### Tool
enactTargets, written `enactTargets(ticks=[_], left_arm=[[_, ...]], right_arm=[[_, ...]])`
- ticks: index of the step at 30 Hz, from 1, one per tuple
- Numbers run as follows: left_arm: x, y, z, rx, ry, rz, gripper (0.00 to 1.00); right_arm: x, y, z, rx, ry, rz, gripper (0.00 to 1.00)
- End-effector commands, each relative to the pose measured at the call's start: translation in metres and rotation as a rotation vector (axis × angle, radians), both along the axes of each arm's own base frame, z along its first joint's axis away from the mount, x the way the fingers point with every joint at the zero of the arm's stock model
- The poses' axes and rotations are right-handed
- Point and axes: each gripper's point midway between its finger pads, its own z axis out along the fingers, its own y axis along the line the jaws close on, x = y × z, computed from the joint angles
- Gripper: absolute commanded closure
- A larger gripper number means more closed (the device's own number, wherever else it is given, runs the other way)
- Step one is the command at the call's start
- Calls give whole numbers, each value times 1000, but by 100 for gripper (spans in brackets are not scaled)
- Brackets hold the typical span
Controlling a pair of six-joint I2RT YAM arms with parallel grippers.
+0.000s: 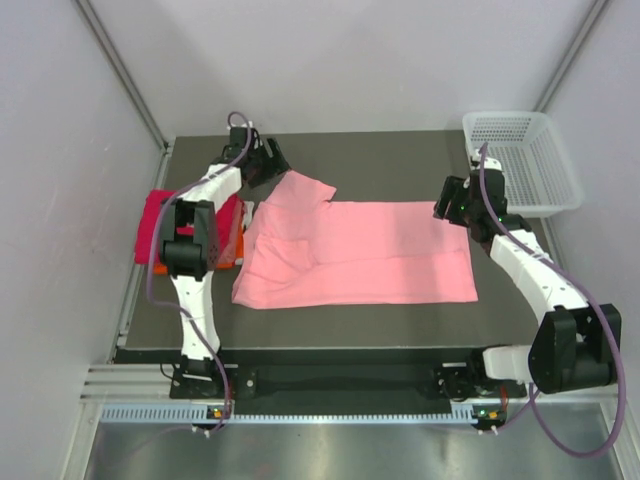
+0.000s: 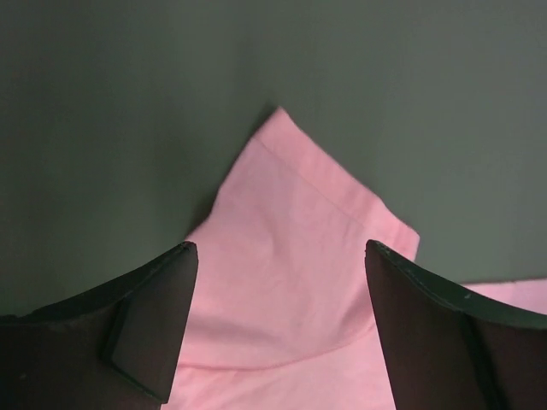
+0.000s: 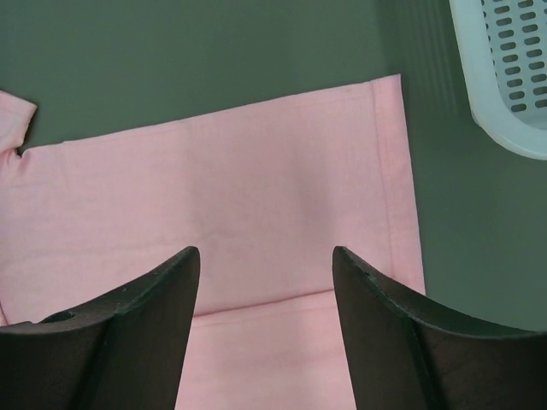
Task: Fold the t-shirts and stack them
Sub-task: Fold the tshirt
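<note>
Pale walls close in on three sides, evenly lit. There's the dark matte table in the middle (white mesh basket at its far right corner), silver rails along the near edge.

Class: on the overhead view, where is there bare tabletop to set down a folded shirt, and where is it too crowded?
Bare: the far strip of table between the pink shirt, the left gripper and the basket; also the near strip between its hem and the front edge. Crowded: the left side, where folded stack, left arm and sleeve meet.
</note>
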Motion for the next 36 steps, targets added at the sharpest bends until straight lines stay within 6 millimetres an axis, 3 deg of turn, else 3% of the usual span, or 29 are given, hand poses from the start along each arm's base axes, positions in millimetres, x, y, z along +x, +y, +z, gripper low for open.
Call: enactTargets(ticks=[1, 3, 4, 5, 6, 7, 10, 13, 16, 20, 26, 28, 32, 36], left_arm=[[30, 8, 14, 90, -57, 28, 17], [31, 9, -13, 123, 20, 29, 17], [45, 6, 3, 120, -15, 25, 18], [47, 3, 0, 125, -3, 15, 20], [46, 2, -17, 135, 41, 10, 21], [54, -2, -8, 130, 18, 3, 23], [59, -6, -18, 122, 27, -7, 27], [60, -12, -26, 95, 32, -27, 30], [59, -17, -33, 77, 43, -41, 32], [57, -26, -42, 56, 56, -70, 37], [55, -39, -59, 11, 82, -106, 65], [56, -40, -60, -32, 86, -110, 68], [62, -31, -55, -25, 60, -71, 100], [67, -5, -39, -32, 25, -9, 100]], right_arm=[[9, -2, 25, -8, -100, -5, 37], [8, -3, 25, -13, -98, -14, 38], [8, -3, 25, -12, -101, -14, 38], [7, -4, 26, -13, -104, -18, 38], [7, -4, 27, -12, -107, -17, 38], [7, -4, 28, -12, -110, -21, 38], [7, -7, 25, -16, -102, -32, 38], [11, -15, 7, -20, -35, -63, 39], [17, -22, -9, -23, 42, -86, 48], [25, -24, -13, -33, 65, -100, 48], [28, -22, -22, -34, 88, -95, 49], [29, -23, -27, -33, 100, -97, 49], [31, -26, -32, -39, 119, -108, 50], [34, -27, -38, -54, 135, -108, 51]])
